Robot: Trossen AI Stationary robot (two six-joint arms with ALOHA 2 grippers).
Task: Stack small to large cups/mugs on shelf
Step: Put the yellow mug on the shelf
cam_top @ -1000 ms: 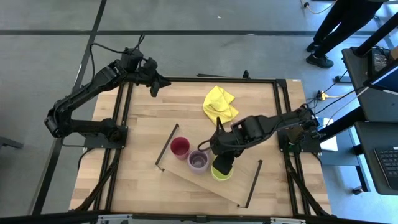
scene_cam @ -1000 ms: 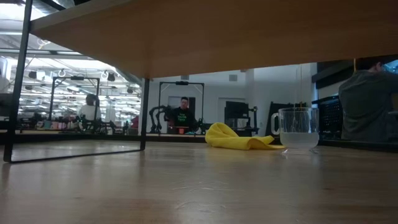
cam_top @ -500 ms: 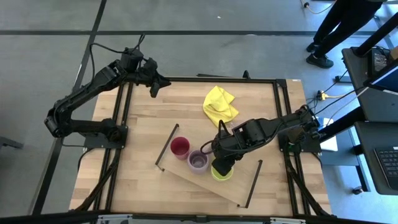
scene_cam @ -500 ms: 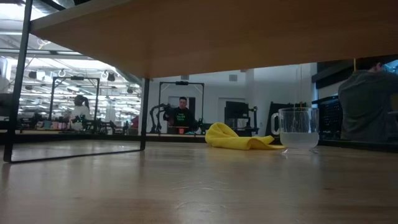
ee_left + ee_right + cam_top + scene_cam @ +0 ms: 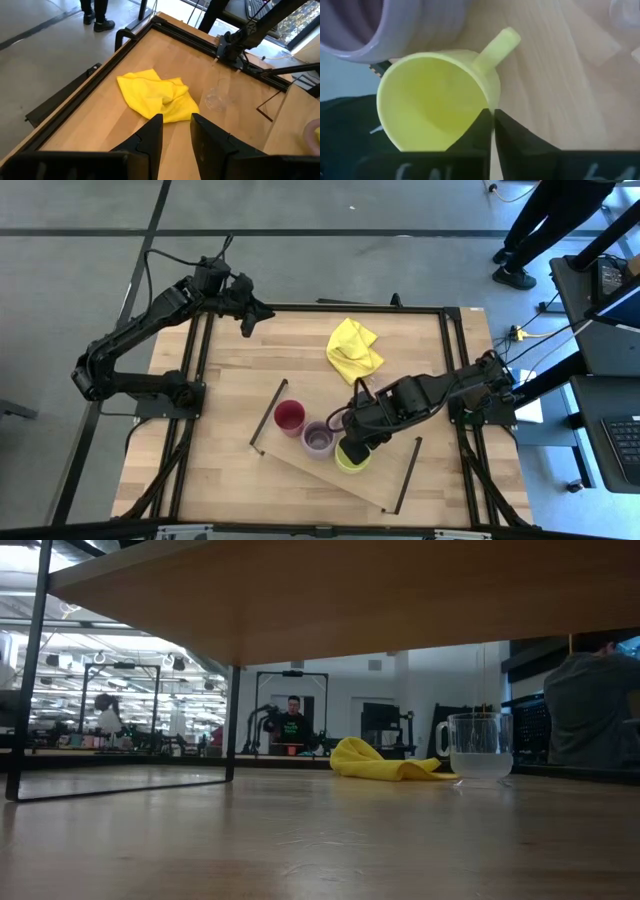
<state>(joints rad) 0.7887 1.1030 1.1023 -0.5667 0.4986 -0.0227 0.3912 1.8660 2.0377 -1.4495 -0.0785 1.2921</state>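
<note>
On the table (image 5: 230, 370) the shelf (image 5: 345, 480) carries red cup (image 5: 289, 416), purple mug (image 5: 319, 439) and yellow-green mug (image 5: 352, 458). My right gripper (image 5: 492, 131) pinches that mug's rim; I'd set it down level before releasing. Left gripper (image 5: 176, 131) waits spread at the far corner.

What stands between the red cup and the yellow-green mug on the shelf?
The purple mug, seen in the high view, between the red cup and the yellow-green mug.

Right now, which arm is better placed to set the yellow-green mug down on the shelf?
Right. Its pincer is clamped on the yellow-green mug over the shelf; the left pincer waits at the table's far corner.
</note>
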